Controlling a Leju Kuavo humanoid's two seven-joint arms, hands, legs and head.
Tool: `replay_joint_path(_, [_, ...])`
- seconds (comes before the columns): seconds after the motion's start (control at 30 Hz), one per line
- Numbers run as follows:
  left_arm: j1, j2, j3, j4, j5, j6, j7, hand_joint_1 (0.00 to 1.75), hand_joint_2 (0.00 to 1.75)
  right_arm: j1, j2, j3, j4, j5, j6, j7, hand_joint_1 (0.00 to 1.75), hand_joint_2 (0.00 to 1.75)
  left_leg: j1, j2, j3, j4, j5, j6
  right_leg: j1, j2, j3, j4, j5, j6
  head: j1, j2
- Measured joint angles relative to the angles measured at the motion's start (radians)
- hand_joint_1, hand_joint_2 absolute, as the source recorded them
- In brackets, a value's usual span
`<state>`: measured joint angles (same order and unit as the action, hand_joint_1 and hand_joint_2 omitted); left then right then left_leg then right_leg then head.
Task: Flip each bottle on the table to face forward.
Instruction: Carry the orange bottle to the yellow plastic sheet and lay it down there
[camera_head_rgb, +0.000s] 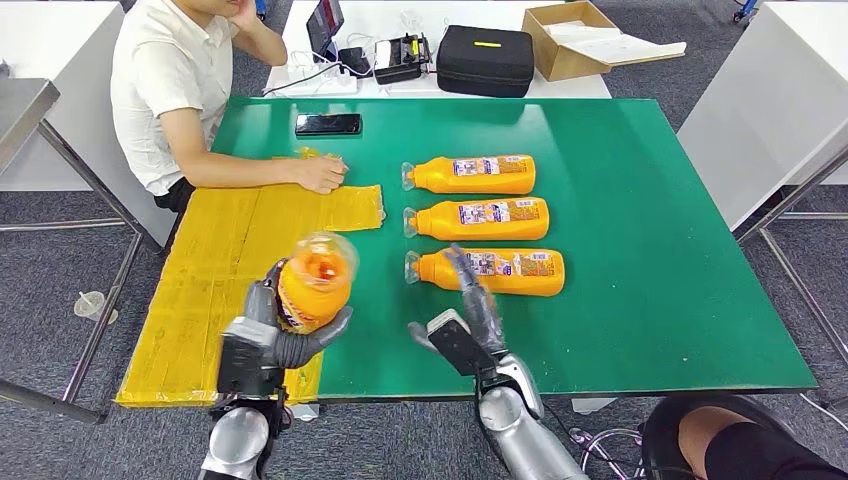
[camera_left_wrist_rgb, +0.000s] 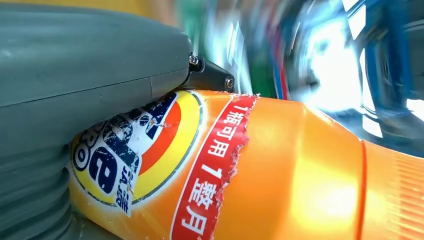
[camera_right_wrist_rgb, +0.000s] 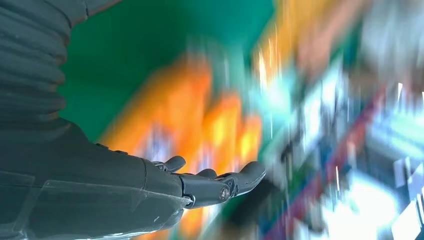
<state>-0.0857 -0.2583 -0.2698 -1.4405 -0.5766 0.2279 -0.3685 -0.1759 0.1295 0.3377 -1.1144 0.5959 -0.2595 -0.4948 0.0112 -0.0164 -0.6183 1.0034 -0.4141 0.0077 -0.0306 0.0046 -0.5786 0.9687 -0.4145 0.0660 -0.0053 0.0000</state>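
My left hand (camera_head_rgb: 268, 338) grips an orange bottle (camera_head_rgb: 315, 281) lifted above the table's front left, its clear cap end pointing up towards my head. The left wrist view shows that orange bottle (camera_left_wrist_rgb: 280, 165) close up, with its torn red and blue label against my left hand (camera_left_wrist_rgb: 75, 85). Three more orange bottles lie in a column on the green table (camera_head_rgb: 660, 250), caps to the left: far (camera_head_rgb: 470, 174), middle (camera_head_rgb: 478, 218) and near (camera_head_rgb: 488, 270). My right hand (camera_head_rgb: 470, 318) hovers open, fingers spread, just in front of the near bottle. In the blurred right wrist view my right hand (camera_right_wrist_rgb: 150, 185) is open and holds nothing.
A yellow mat (camera_head_rgb: 230, 270) covers the table's left part. A person sits at the far left with a hand (camera_head_rgb: 320, 173) resting on the mat. A black phone (camera_head_rgb: 328, 124) lies at the back. A second table behind carries a black case (camera_head_rgb: 486, 60) and a cardboard box (camera_head_rgb: 572, 38).
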Motion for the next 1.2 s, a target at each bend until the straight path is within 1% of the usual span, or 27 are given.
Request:
replay_joint_path(0.03, [-0.007, 0.010, 0.006, -0.008, -0.218, 0.055, 0.048, 1.75, 1.75, 0.004, 0.007, -0.039, -0.031, 0.043, -0.040, -0.006, 0.00, 1.75, 0.000, 0.000, 0.000, 0.000, 0.000, 0.000, 0.000, 0.000, 0.000, 0.000, 0.000, 0.000, 0.000, 0.000])
replay_joint_path(0.07, [-0.017, 0.022, 0.012, -0.009, -0.411, 0.089, 0.096, 1.75, 1.75, 0.007, 0.014, -0.076, -0.065, 0.076, -0.064, -0.016, 0.00, 1.75, 0.000, 0.000, 0.000, 0.000, 0.000, 0.000, 0.000, 0.000, 0.000, 0.000, 0.000, 0.000, 0.000, 0.000])
replay_joint_path(0.1, [-0.029, 0.035, 0.019, -0.004, -0.571, 0.107, 0.141, 1.75, 1.75, 0.008, 0.022, -0.110, -0.101, 0.104, -0.077, -0.027, 0.00, 1.75, 0.000, 0.000, 0.000, 0.000, 0.000, 0.000, 0.000, 0.000, 0.000, 0.000, 0.000, 0.000, 0.000, 0.000])
replay_joint_path(0.13, [-0.044, 0.048, 0.026, 0.008, -0.682, 0.115, 0.180, 1.75, 1.75, 0.010, 0.029, -0.139, -0.135, 0.125, -0.080, -0.038, 0.00, 1.75, 0.000, 0.001, 0.001, 0.000, 0.000, 0.000, 0.000, 0.000, 0.000, 0.000, 0.000, 0.000, 0.000, 0.000])
replay_joint_path(0.17, [-0.063, 0.063, 0.033, 0.029, -0.749, 0.117, 0.215, 1.75, 1.75, 0.012, 0.037, -0.161, -0.167, 0.141, -0.077, -0.047, 0.00, 1.75, 0.000, 0.001, 0.001, 0.000, 0.000, -0.001, 0.000, 0.001, 0.000, 0.000, 0.000, 0.000, 0.000, 0.000])
replay_joint_path(0.2, [-0.086, 0.076, 0.040, 0.057, -0.782, 0.117, 0.242, 1.75, 1.75, 0.014, 0.043, -0.176, -0.194, 0.151, -0.071, -0.053, 0.00, 1.75, 0.000, 0.001, 0.001, 0.000, 0.001, -0.001, 0.000, 0.001, 0.000, 0.000, 0.000, 0.000, 0.000, 0.000])
replay_joint_path(0.27, [-0.132, 0.104, 0.056, 0.126, -0.794, 0.121, 0.272, 1.75, 1.75, 0.017, 0.054, -0.192, -0.234, 0.164, -0.061, -0.060, 0.00, 1.75, 0.000, 0.001, 0.001, 0.000, 0.001, -0.002, 0.000, 0.001, 0.000, 0.001, 0.000, 0.000, 0.000, 0.000])
replay_joint_path(0.37, [-0.178, 0.128, 0.073, 0.208, -0.798, 0.133, 0.276, 1.75, 1.75, 0.021, 0.066, -0.202, -0.266, 0.173, -0.062, -0.066, 0.00, 1.75, 0.000, 0.001, 0.001, 0.000, 0.002, -0.002, 0.000, 0.001, 0.000, 0.001, 0.000, 0.000, 0.000, 0.000])
replay_joint_path(0.57, [-0.214, 0.148, 0.082, 0.283, -0.807, 0.135, 0.279, 1.75, 1.75, 0.025, 0.075, -0.214, -0.286, 0.173, -0.068, -0.070, 0.00, 1.75, 0.000, 0.000, 0.000, 0.000, 0.002, -0.001, 0.000, 0.001, -0.001, 0.001, 0.000, 0.000, 0.000, 0.000])
replay_joint_path(0.7, [-0.246, 0.168, 0.084, 0.347, -0.863, 0.126, 0.302, 1.75, 1.75, 0.024, 0.078, -0.215, -0.286, 0.153, -0.040, -0.074, 0.00, 1.75, 0.000, 0.000, 0.000, 0.000, 0.002, -0.001, 0.000, 0.001, -0.001, 0.001, 0.000, 0.000, 0.000, 0.000])
replay_joint_path(0.77, [-0.275, 0.185, 0.088, 0.423, -0.859, 0.137, 0.284, 1.75, 1.75, 0.023, 0.082, -0.214, -0.278, 0.133, -0.026, -0.082, 0.00, 1.75, 0.000, 0.000, 0.000, 0.000, 0.002, -0.002, 0.001, 0.001, -0.001, 0.002, 0.000, 0.000, 0.000, 0.000])
replay_joint_path(0.87, [-0.309, 0.201, 0.108, 0.537, -0.800, 0.146, 0.233, 1.75, 1.75, 0.021, 0.087, -0.212, -0.262, 0.107, -0.011, -0.097, 0.00, 1.75, 0.001, 0.000, 0.000, 0.000, 0.003, -0.002, 0.001, 0.001, -0.001, 0.002, 0.001, 0.000, 0.000, 0.000])
replay_joint_path(1.03, [-0.337, 0.209, 0.148, 0.647, -0.702, 0.100, 0.165, 1.75, 1.75, 0.021, 0.088, -0.205, -0.244, 0.084, 0.004, -0.110, 0.00, 1.75, 0.001, -0.001, 0.000, 0.000, 0.003, -0.002, 0.000, -0.001, 0.000, 0.002, 0.000, 0.000, 0.000, 0.000])
replay_joint_path(1.13, [-0.361, 0.209, 0.171, 0.691, -0.649, 0.071, 0.141, 1.75, 0.44, 0.017, 0.088, -0.200, -0.231, 0.073, 0.018, -0.117, 0.00, 1.75, 0.000, -0.003, 0.000, 0.000, 0.003, -0.002, 0.000, -0.001, 0.001, 0.002, 0.000, 0.000, 0.000, 0.000])
replay_joint_path(1.17, [-0.370, 0.209, 0.176, 0.706, -0.642, 0.069, 0.140, 1.67, 0.00, 0.014, 0.088, -0.197, -0.226, 0.070, 0.021, -0.120, 0.00, 1.75, 0.000, -0.003, 0.001, 0.000, 0.003, -0.002, 0.000, -0.001, 0.001, 0.002, 0.000, 0.000, 0.000, 0.000])
replay_joint_path(1.2, [-0.379, 0.209, 0.179, 0.722, -0.639, 0.067, 0.143, 1.29, 0.00, 0.011, 0.088, -0.194, -0.220, 0.068, 0.025, -0.123, 0.00, 1.75, 0.000, -0.003, 0.001, 0.000, 0.003, -0.002, 0.000, -0.001, 0.001, 0.002, 0.000, 0.000, 0.000, 0.000])
